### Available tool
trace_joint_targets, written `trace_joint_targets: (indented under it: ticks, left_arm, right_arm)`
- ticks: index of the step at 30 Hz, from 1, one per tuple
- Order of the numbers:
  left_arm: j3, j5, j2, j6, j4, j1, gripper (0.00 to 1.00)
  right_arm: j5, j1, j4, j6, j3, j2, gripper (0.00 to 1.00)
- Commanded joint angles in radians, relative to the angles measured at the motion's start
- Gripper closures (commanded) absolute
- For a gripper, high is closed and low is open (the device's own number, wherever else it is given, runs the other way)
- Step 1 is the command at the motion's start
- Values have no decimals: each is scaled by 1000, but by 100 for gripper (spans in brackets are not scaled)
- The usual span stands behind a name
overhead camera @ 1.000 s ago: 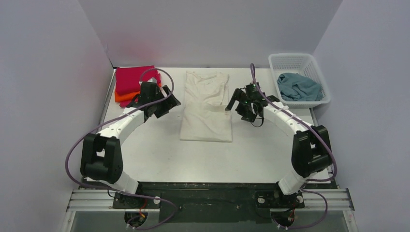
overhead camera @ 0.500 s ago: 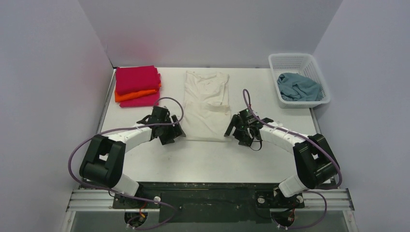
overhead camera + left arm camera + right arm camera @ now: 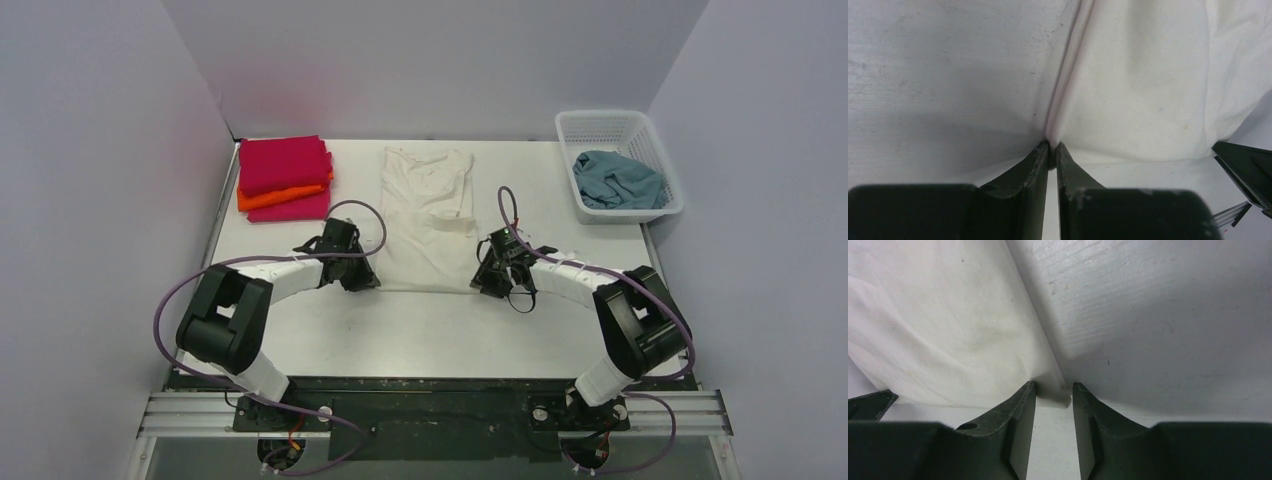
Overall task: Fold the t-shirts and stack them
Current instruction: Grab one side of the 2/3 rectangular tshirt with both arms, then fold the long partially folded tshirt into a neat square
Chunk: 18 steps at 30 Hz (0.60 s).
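Table (image 3: 430, 325) carries cream t-shirt (image 3: 428, 215) lying flat at centre. Magenta and orange t-shirts (image 3: 283, 172) sit stacked far left; grey-blue t-shirt (image 3: 618, 180) lies in basket (image 3: 600, 114) far right. Near corners: left hand (image 3: 1050, 146) nipped shut on cream t-shirt's left one; right hand (image 3: 1053, 387) part-open, straddling right one.

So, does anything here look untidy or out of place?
The folded stack is not squared: the orange t-shirt and a pink one poke out under the magenta t-shirt. The grey-blue t-shirt lies crumpled in the basket. The cream t-shirt lies flat.
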<state>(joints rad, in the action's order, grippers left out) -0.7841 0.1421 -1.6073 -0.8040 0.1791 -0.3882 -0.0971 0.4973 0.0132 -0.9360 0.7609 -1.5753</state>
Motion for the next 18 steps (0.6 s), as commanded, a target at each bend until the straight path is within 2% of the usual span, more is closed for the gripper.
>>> trace_joint_targets:
  ticks: [1,2,3,7,13,18]
  left_arm:
    - [2,-19,-47,7,5,-25,84]
    - [2,-15,-53,6,0,-26,93]
    - [0,-15,-56,5,-2,-29,98]
    - [15,-23,-42,7,-17,-46,100]
    - [105,-35,111,0,35,-78,100]
    - [217,-27,345,-38,117,-149,100]
  right_arm:
    - [15,13,-2,-22,-22,-44,73]
    - [12,14,-3,-22,-22,-46,75]
    - [6,16,-4,-26,-24,-49,81]
    - [-22,18,-32,-30,-30,-46,100]
    - [-123,29,120,64,-58,63,100]
    - [-282,68,230,93,-159,203,100]
